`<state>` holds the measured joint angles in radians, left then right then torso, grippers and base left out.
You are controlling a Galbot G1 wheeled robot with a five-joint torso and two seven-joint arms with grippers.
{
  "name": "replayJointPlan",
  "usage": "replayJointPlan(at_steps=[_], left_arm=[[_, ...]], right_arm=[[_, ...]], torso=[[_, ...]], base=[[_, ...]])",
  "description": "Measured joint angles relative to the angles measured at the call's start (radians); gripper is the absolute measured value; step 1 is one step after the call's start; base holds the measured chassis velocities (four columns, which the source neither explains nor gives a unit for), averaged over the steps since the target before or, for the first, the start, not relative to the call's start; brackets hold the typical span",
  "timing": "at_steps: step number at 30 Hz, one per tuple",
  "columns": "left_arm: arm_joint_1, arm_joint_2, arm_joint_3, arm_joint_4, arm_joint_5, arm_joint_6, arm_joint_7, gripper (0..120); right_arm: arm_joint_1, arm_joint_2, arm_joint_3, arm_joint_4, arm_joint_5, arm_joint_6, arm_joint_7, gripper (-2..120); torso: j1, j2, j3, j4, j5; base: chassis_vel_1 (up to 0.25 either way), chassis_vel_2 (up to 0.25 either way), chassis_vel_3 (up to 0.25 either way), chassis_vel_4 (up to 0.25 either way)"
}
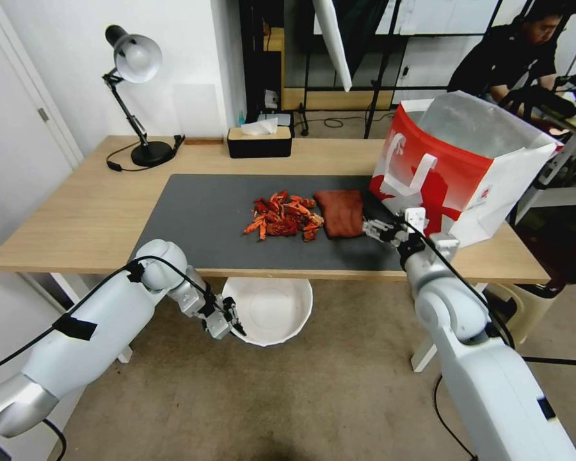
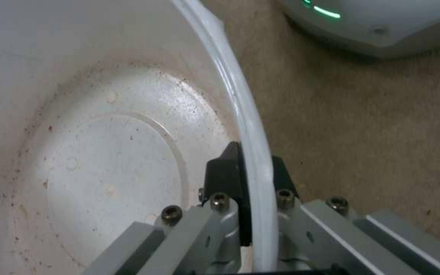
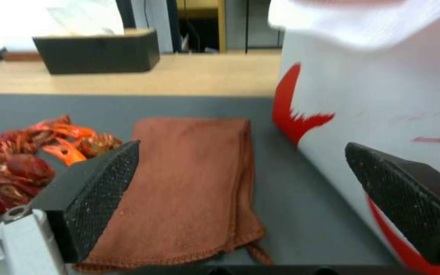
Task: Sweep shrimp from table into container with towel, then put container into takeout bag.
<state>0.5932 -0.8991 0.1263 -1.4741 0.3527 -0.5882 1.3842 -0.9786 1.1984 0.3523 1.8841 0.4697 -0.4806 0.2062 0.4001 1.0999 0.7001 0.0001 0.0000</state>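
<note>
Bowl held under the table edge, towel and shrimp on the mat above.

I see the light-wood table carrying the stiff red-and-white takeout bag by the folded, nubbly reddish-brown towel, the spiky shrimp heaped just beside it. My left gripper pinches the smooth white container by its rim below the table's near edge; my right gripper hangs wide apart beside the towel, bag close alongside. A black tissue box sits behind.
</note>
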Motion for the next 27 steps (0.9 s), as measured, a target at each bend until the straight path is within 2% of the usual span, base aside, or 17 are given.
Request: replayJointPlan(at_steps=[8, 27], left_arm=[[0.003, 0.006, -0.002, 0.004, 0.000, -0.004, 0.000, 0], [0.022, 0.008, -0.016, 0.010, 0.022, -0.018, -0.006, 0]], right_arm=[[0.114, 0.004, -0.061, -0.104, 0.058, -0.082, 0.057, 100], [0.264, 0.022, -0.152, -0.233, 0.073, -0.187, 0.074, 100]], torso=[[0.000, 0.000, 0.000, 0.0001, 0.0000], [0.000, 0.000, 0.000, 0.0000, 0.0000]], base=[[0.000, 0.000, 0.000, 0.000], [0.000, 0.000, 0.000, 0.000]])
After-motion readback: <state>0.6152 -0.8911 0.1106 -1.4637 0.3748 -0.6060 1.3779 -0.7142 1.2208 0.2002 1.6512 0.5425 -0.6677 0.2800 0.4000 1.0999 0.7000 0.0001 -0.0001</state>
